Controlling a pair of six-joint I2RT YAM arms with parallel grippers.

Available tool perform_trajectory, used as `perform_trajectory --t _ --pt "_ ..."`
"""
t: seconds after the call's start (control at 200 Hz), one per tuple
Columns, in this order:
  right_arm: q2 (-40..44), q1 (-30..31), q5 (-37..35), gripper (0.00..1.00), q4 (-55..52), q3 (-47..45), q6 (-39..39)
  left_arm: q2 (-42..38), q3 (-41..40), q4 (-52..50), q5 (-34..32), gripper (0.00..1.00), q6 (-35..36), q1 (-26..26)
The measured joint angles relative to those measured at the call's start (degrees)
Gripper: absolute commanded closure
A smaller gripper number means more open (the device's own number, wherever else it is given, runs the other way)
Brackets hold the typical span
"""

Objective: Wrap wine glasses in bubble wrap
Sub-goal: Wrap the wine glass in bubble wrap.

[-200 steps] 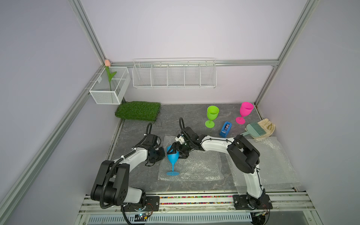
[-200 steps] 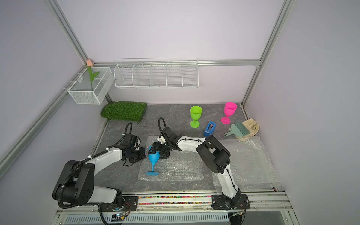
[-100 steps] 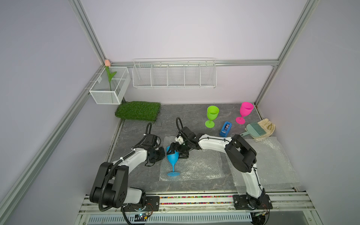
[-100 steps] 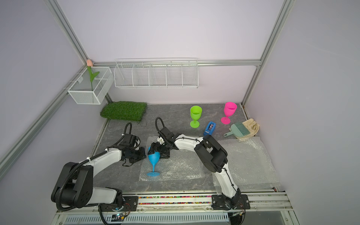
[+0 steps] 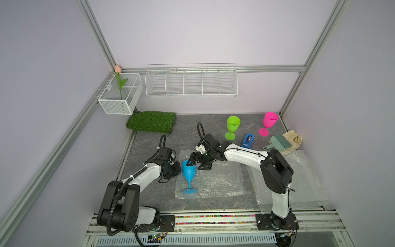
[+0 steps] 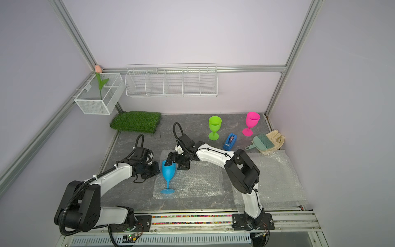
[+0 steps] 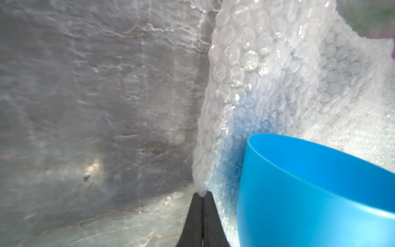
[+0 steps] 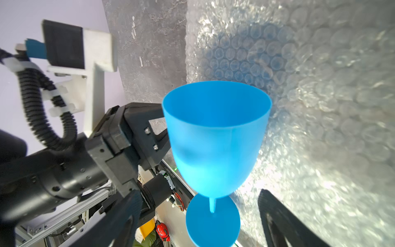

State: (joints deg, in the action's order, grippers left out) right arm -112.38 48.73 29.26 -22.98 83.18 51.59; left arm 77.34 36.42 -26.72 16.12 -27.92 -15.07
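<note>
The sky-blue goblet (image 5: 189,173) stands upright on its round foot at the left edge of a clear bubble wrap sheet (image 5: 218,181). The sheet lies on the grey, stone-veined tabletop (image 5: 188,128). The goblet's bowl is smooth, opaque plastic that tapers to a thin stem.

The left gripper (image 7: 202,195) is pinched closed on the sheet's left edge, and the bubbled film lies almost flat beside the bowl, with a blue tint cast on it. In both top views its tips cannot be made out beside the bowl.

The right gripper (image 5: 198,164) is spread wide just beyond the far right of the bowl's rim and holds nothing. In the right wrist view its dark fingers (image 8: 275,218) are blurred, cut off by the frame and clear of the goblet.

The lime-green goblet (image 5: 233,126) and the hot-pink goblet (image 5: 269,120) stand bare at the far right, well apart from the sheet. A second, crinkled sheet (image 5: 299,177) lies to the right, partly covered by the right arm.
</note>
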Motion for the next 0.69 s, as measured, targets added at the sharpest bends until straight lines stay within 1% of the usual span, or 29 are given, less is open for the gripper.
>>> perform_trajectory --t 0.035,0.065,0.175,0.23,0.3,0.405,0.565,0.695 --pt "0.6 -0.2 -0.3 0.07 -0.2 -0.3 -0.5 -0.5 0.0 -0.3 0.1 1.00 0.1 0.0" --pt "1.2 -0.4 -0.7 0.01 -0.4 -0.7 -0.7 -1.0 0.1 -0.7 0.2 1.00 0.2 0.0" --pt "2.8 -1.5 -1.7 0.31 -1.2 -2.7 -2.7 -1.9 1.2 -2.0 0.8 1.00 0.6 0.0" --pt "3.1 -2.2 -2.3 0.42 -1.3 -4.1 -3.5 -2.0 1.9 -2.4 1.1 1.00 1.0 -0.2" --pt "3.1 -2.8 -2.7 0.53 -1.6 -5.4 -4.2 -2.1 2.6 -2.8 1.8 1.00 1.5 -0.4" --pt "2.6 -3.2 -2.8 0.62 -1.6 -6.3 -4.7 -2.1 3.9 -3.9 2.4 1.00 2.1 -0.9" --pt "1.4 -3.2 -2.7 0.66 -0.6 -6.3 -5.0 -2.5 5.9 -5.0 3.3 1.00 2.3 -2.4" --pt "0.0 -3.3 -2.6 0.68 0.5 -6.4 -4.9 -2.5 8.5 -5.5 3.7 1.00 2.3 -5.8"
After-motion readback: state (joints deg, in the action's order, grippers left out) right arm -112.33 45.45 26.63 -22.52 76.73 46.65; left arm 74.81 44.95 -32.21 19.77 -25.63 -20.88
